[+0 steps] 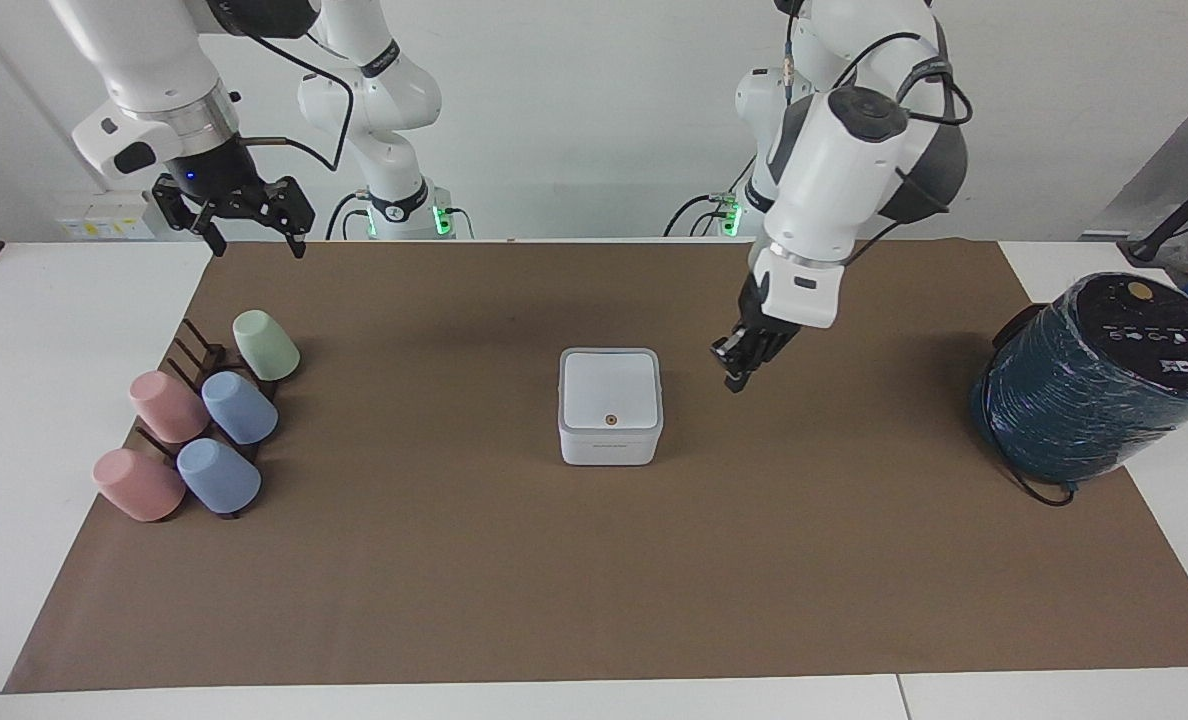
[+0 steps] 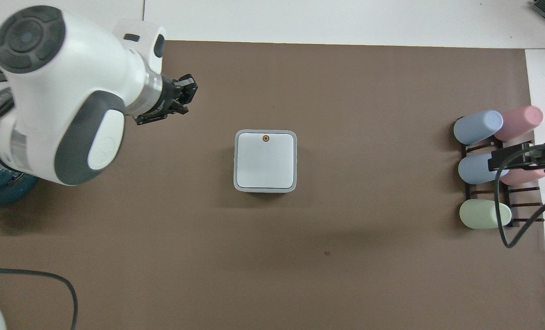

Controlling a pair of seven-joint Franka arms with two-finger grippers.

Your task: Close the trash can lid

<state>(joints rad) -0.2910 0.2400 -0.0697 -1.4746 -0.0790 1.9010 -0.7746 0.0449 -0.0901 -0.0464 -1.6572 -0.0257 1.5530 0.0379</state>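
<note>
The small white square trash can (image 1: 609, 448) stands at the middle of the brown mat. Its lid (image 1: 610, 388) lies flat and shut on top, orange dot up; it also shows in the overhead view (image 2: 265, 162). My left gripper (image 1: 733, 380) is shut and empty, raised over bare mat beside the can, toward the left arm's end, clear of the lid; it also shows in the overhead view (image 2: 189, 88). My right gripper (image 1: 257, 244) is open and empty and waits high over the mat's edge by the cup rack.
A dark rack (image 1: 199, 362) with several pastel cups lies at the right arm's end (image 2: 483, 167). A large dark teal wrapped cylinder (image 1: 1094, 385) with a black cable stands at the left arm's end. The brown mat (image 1: 594, 580) covers most of the table.
</note>
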